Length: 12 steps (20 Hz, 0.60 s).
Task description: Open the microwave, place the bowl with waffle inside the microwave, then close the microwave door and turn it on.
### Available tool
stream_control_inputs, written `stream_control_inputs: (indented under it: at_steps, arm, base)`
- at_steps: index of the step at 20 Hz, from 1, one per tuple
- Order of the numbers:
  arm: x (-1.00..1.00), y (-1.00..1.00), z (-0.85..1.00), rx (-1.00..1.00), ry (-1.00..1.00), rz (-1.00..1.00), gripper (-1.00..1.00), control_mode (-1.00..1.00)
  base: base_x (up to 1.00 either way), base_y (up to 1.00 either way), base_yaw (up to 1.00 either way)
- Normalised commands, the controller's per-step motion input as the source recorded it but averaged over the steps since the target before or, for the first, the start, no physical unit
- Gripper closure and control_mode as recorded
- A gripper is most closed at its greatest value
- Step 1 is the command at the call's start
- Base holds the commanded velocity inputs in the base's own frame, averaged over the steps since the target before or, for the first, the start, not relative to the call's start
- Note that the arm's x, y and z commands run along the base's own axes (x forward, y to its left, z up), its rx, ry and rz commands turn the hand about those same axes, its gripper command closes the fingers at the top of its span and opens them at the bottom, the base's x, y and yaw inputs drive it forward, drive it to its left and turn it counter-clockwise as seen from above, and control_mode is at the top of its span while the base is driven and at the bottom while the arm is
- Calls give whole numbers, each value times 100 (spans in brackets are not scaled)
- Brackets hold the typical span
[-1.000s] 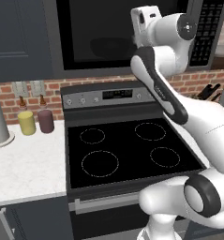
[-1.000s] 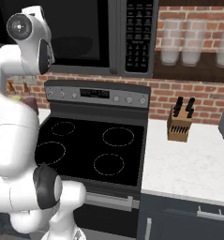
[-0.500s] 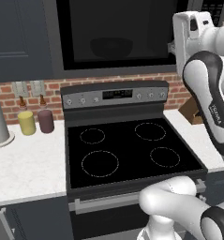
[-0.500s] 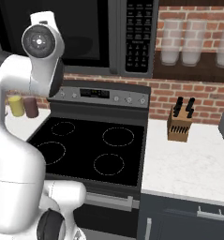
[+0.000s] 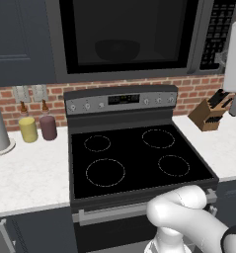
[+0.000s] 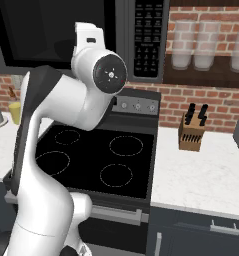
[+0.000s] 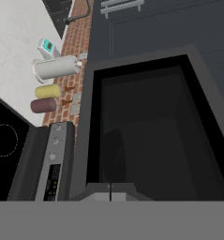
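With its door shut, the microwave point(image 5: 134, 37) hangs at twelve o'clock above the stove point(image 5: 134, 160), a dim bowl shape point(image 5: 117, 49) behind the glass, while the empty pincer point(image 7: 109, 190) rides pinched closed, presumably to press the keypad point(image 6: 147, 37).

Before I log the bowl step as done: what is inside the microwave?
Through the closed microwave door a dark bowl shape shows inside the microwave. The black glass hides whether a waffle lies in it.
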Motion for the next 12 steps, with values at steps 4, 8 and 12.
stream_control_inputs:
  at_steps: [4,8,12]
  arm:
    - [4,-23,-16,0,-1,4,100,-100]
    - [20,-2,-36,0,0,0,100,-100]
    - [33,-25,-38,0,-1,0,100,-100]
  base:
    - [0,0,0]
    - [0,0,0]
    - [0,0,0]
